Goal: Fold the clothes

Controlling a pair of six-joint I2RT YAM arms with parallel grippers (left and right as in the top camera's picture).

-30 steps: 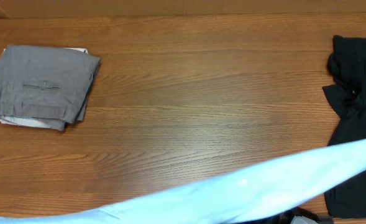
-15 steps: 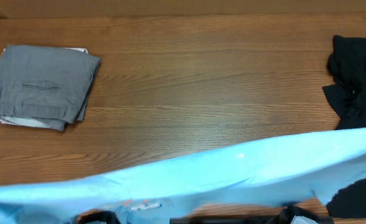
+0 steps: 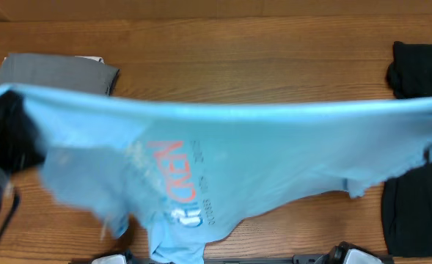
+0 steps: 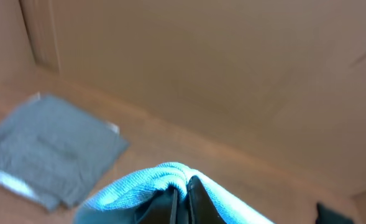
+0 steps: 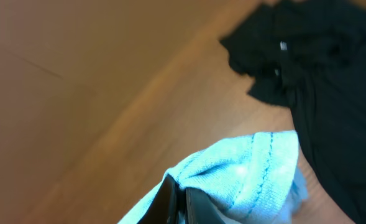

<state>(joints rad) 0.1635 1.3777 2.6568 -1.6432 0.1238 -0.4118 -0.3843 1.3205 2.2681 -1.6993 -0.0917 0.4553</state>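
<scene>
The light blue T-shirt is held up and stretched wide across the overhead view, its blue-and-red print facing the camera. My left gripper shows as a dark blur at the shirt's left end; in the left wrist view the gripper is shut on a bunched edge of the T-shirt. My right gripper is off the overhead frame at the right; in the right wrist view the gripper is shut on the T-shirt's stitched hem.
A folded grey garment lies at the table's left, also in the left wrist view. A crumpled black garment lies at the right, also in the right wrist view. The wooden table stretches between them.
The shirt has been moved in from the frame's near edge and spread out; it now covers the middle of the view and its print shows. The left gripper has come into the overhead view.
</scene>
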